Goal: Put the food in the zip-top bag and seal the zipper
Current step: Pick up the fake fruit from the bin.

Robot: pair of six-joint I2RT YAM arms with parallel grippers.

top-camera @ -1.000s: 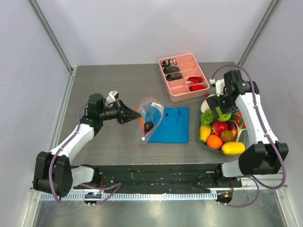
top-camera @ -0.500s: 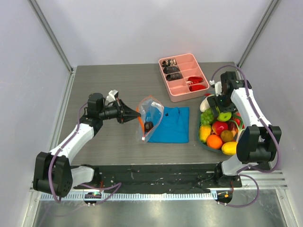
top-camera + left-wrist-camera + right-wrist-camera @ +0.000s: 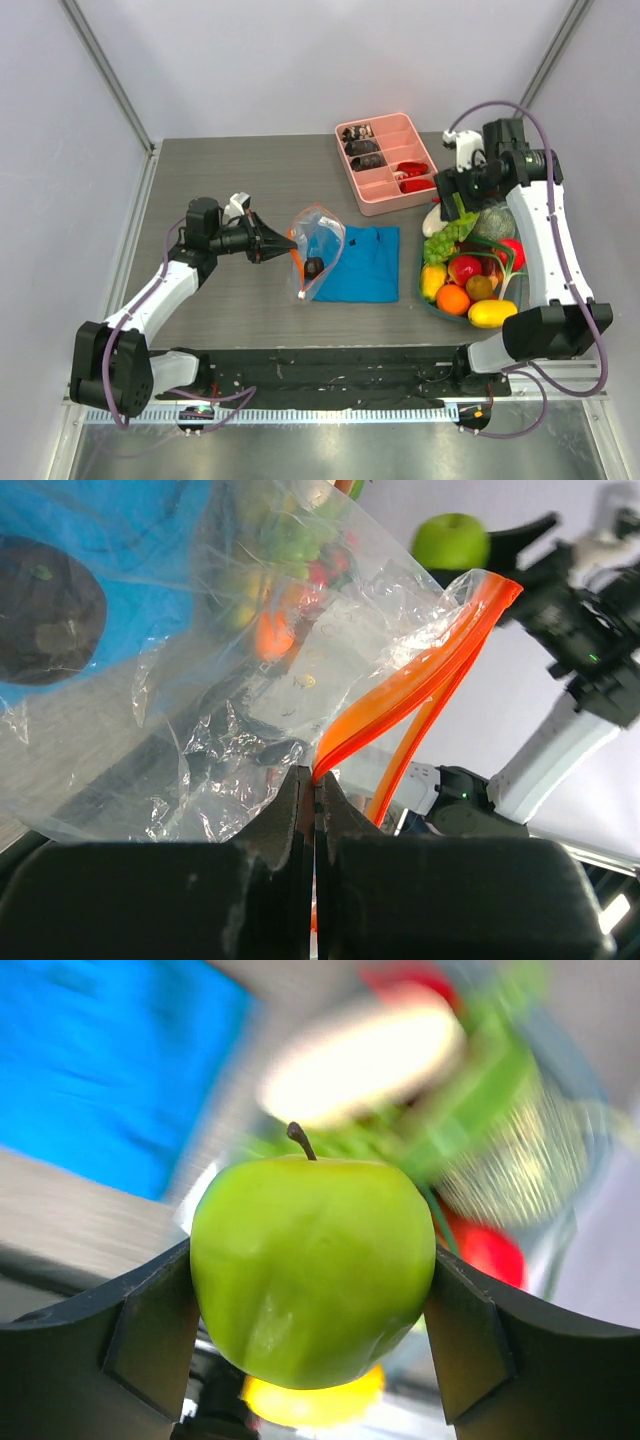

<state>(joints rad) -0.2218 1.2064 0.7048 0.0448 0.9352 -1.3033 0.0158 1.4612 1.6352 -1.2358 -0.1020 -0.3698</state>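
The clear zip-top bag (image 3: 320, 243) lies partly on the blue cloth, its mouth held up and open. My left gripper (image 3: 287, 243) is shut on the orange-red zipper (image 3: 298, 238). In the left wrist view the jaws (image 3: 316, 785) pinch one side of the zipper strip (image 3: 420, 675), and the other side hangs apart. My right gripper (image 3: 456, 198) is shut on a green apple (image 3: 312, 1270) and holds it in the air above the far end of the food bowl. The apple also shows in the left wrist view (image 3: 450, 540). More food stays in the bowl: an orange (image 3: 453, 298), a yellow piece (image 3: 492, 313) and a red piece (image 3: 464, 268).
A folded blue cloth (image 3: 365, 265) lies under the bag's right side. A pink divided tray (image 3: 386, 190) stands at the back. The dark bowl (image 3: 430, 299) sits at the right. A small black object (image 3: 313, 267) rests inside the bag.
My right gripper has lifted the green apple up out of the bowl and moved toward the far side. The left gripper and the bag have not moved.
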